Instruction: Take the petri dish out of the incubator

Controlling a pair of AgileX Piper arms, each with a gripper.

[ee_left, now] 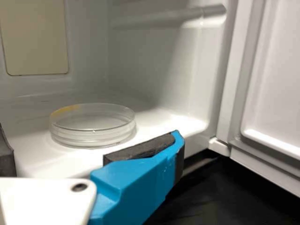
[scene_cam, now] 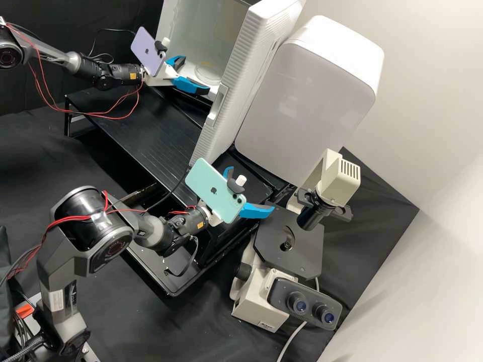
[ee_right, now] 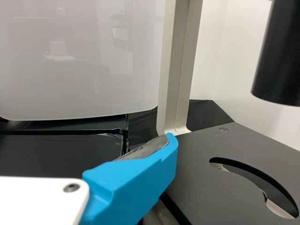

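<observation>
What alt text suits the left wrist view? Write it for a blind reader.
A clear petri dish sits on the white floor inside the open incubator. The left gripper, open, is at the incubator's front edge, its blue finger just short of the dish.

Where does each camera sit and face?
High view: fixed off the arms, looking down on incubator and microscope; both arms show.
Left wrist view: on left arm, facing the petri dish in the incubator; left gripper shows.
Right wrist view: on right arm, facing the microscope stage; right gripper shows.
Shared: petri dish, in high and left wrist views.
</observation>
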